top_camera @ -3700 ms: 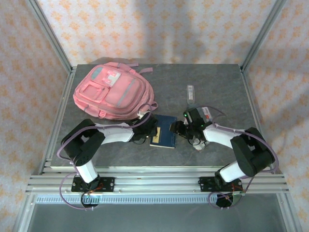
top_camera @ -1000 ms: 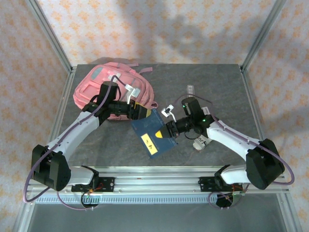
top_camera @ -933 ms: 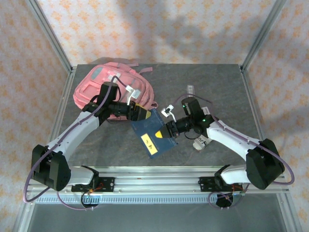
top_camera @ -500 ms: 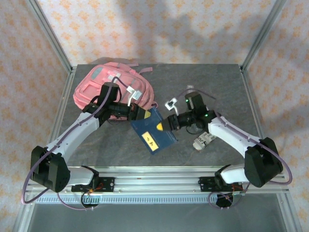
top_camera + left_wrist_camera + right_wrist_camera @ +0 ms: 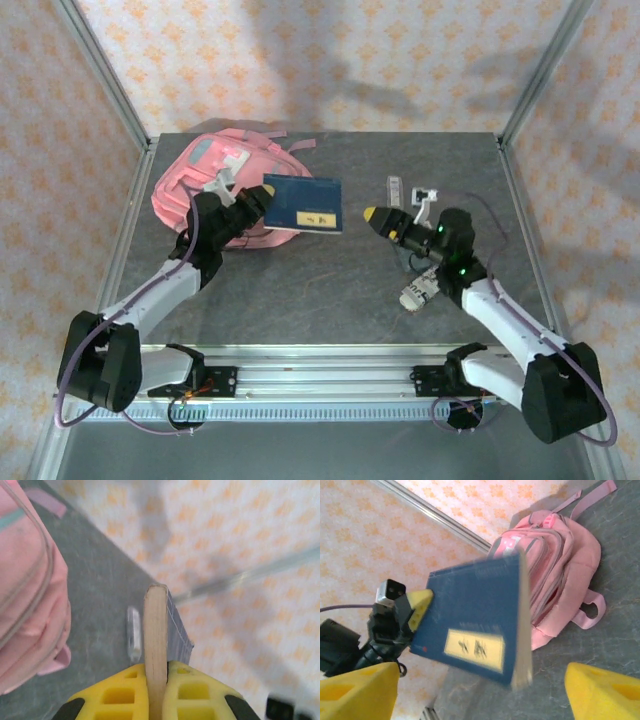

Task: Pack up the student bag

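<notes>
Raised flat blue book [image 5: 305,204], pinched in left gripper [image 5: 264,198]

The top camera looks steeply down from above the near edge of the grey bench [image 5: 330,290], taking in everything around the large pink fabric student bag [image 5: 215,185]. The left wrist camera sits tight behind the yellow left claw [image 5: 156,680], facing past the bag's right side. The right wrist camera faces the bag from its right, farther off. All three share the bag and the dark blue rectangular book [image 5: 302,203].
</notes>
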Robot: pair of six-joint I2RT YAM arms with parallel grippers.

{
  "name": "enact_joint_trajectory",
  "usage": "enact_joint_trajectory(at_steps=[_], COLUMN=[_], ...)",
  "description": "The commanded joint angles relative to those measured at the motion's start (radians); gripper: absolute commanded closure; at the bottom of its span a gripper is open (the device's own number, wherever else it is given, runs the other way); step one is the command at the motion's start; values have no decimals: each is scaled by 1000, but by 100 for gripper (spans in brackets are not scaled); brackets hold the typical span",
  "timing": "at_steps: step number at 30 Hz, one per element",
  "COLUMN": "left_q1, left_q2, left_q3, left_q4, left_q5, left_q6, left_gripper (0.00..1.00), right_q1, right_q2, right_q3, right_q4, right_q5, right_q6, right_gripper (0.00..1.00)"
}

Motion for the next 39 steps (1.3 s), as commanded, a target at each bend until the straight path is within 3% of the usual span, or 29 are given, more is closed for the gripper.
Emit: enact_joint_trajectory(at_steps=[1, 8, 16, 20, 21, 22, 23, 24, 25, 27, 29, 35, 37, 39], left_q1=[-34, -158, -230, -269, -277, -285, -292, -297, -296, -295, -281, -156, -117, -108], left_q2=[-51, -85, -23, 11, 22, 32, 41, 46, 48, 35, 0, -108, -111, -88], left_q3=[-64, -98, -120, -108, -108, -109, -113, -118, -126, -149, -168, -99, -31, 59], left_q4=[385, 448, 575, 590, 598, 610, 623, 636, 644, 644, 594, 131, -99, -299], left_q5=[-254, -417, -417, -419, -416, -414, -416, -416, -417, -430, -424, -309, -301, -365], left_q6=[-270, -277, -327, -320, -322, -327, -329, -329, -327, -321, -276, -65, 60, 206], left_gripper=[100, 100, 100, 100, 100, 100, 100, 100, 98, 65, 41, 25, 22, 21], right_q1=[135, 272, 322, 336, 336, 336, 336, 335, 330, 317, 297, 205, 174, 146], right_q2=[-35, 136, 393, 474, 492, 513, 531, 544, 556, 575, 577, 437, 368, 299], right_q3=[-84, -93, 44, 139, 160, 188, 215, 241, 277, 321, 300, 158, 139, 118], right_q4=[377, 745, 946, 927, 917, 897, 855, 810, 717, 614, 636, 492, 357, 250], right_q5=[285, 391, 379, 349, 342, 331, 320, 309, 291, 231, 182, 163, 164, 166], right_q6=[120, 181, 255, 277, 290, 303, 320, 330, 347, 354, 374, 315, 236, 163], right_gripper=[2, 2, 3, 7, 11, 20, 42, 75, 100, 100, 100, 100, 100, 100])
